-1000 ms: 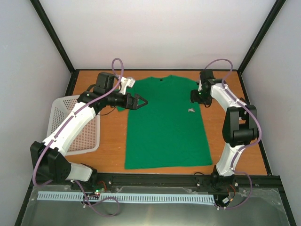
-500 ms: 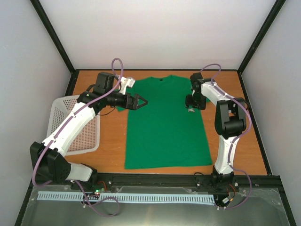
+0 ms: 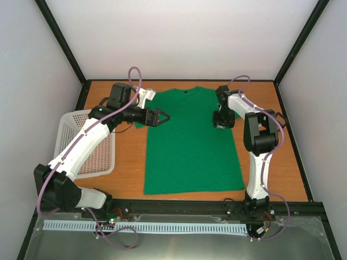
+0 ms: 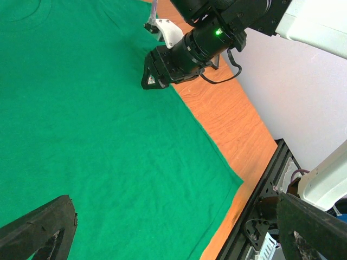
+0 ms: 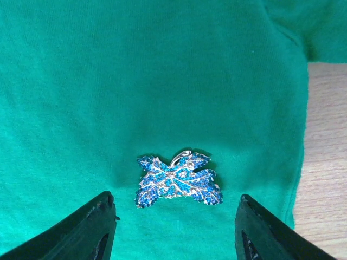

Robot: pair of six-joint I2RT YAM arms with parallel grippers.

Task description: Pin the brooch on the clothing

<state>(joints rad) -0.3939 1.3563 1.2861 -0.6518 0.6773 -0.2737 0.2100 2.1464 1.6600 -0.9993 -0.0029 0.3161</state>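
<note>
**Green tee, brooch between open R jaws**

Green T-shirt (image 3: 190,157) lies flat on the table (image 3: 231,157), neckline at the far end. The brooch (image 5: 179,181) rests on the shirt's chest near its R side edge, just below the sleeve. Wrist cam shows it as a butterfly shape w/ blue stones in a silvery setting and a small silver loop at the top.

R gripper (image 3: 221,123) hangs right over that spot, pointing down at the fabric. It's closing: both fingers (image 5: 87,230) are still apart, one each side of the brooch and a bit nearer the cam. Neither touches it, and green cloth shows in both gaps. From the top cam the brooch is hidden under the gripper. Can't tell if the pin goes through the cloth.

L gripper (image 3: 161,116) hovers over the shirt's L shoulder/sleeve area, above the fabric, jaws apart and holding nothing. Its wrist cam looks across the shirt at the R gripper.

White mesh basket (image 3: 73,122) sits off the shirt's L side, apart from it.
</note>
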